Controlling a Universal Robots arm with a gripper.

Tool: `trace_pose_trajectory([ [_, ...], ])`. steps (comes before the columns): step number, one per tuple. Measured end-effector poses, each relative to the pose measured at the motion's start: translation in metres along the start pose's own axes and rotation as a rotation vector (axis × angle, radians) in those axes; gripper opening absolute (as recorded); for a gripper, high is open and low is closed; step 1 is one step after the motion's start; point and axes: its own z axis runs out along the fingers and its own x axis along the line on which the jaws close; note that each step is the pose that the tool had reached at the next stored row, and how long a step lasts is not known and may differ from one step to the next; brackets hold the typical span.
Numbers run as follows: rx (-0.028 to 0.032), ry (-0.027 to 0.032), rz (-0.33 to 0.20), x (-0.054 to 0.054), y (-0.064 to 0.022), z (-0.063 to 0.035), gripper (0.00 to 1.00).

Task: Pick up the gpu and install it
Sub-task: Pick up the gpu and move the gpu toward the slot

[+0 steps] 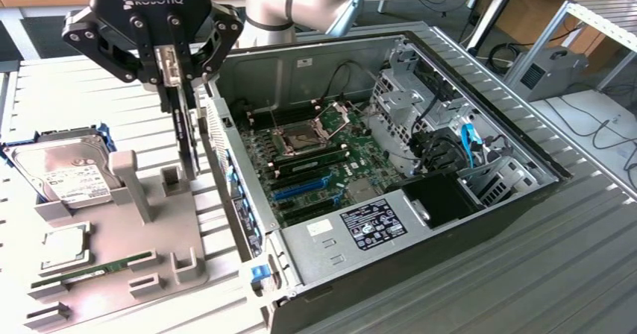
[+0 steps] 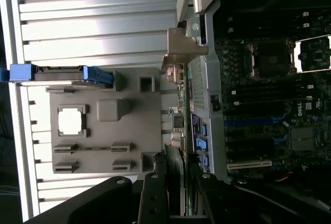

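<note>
My gripper point(image 1: 172, 77) hangs at the exterior view's upper left, shut on the top edge of the gpu point(image 1: 185, 136). The card hangs upright and edge-on, a thin dark strip reaching down toward the grey holder tray point(image 1: 179, 222), just outside the left wall of the open computer case point(image 1: 398, 222). In the wrist view the gpu point(image 2: 179, 111) runs edge-on away from the gripper point(image 2: 177, 195), its silver end bracket point(image 2: 182, 53) at the far end, between the tray point(image 2: 103, 131) and the case wall. The motherboard point(image 1: 324, 151) with its blue slots point(image 1: 298, 188) lies inside the case.
On the tray sit a silver hard drive point(image 1: 62, 174) in a blue frame, a square processor point(image 1: 62, 248) and a long green memory stick point(image 1: 95, 269). Cables and a drive cage point(image 1: 438, 125) fill the case's right side. The table is ribbed metal.
</note>
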Motion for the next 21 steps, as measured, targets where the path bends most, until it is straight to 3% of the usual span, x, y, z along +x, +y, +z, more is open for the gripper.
trace_pose_trajectory([
  [21, 0.0009, -0.0001, 0.0, -0.019, 0.0014, 0.0005, 0.27],
])
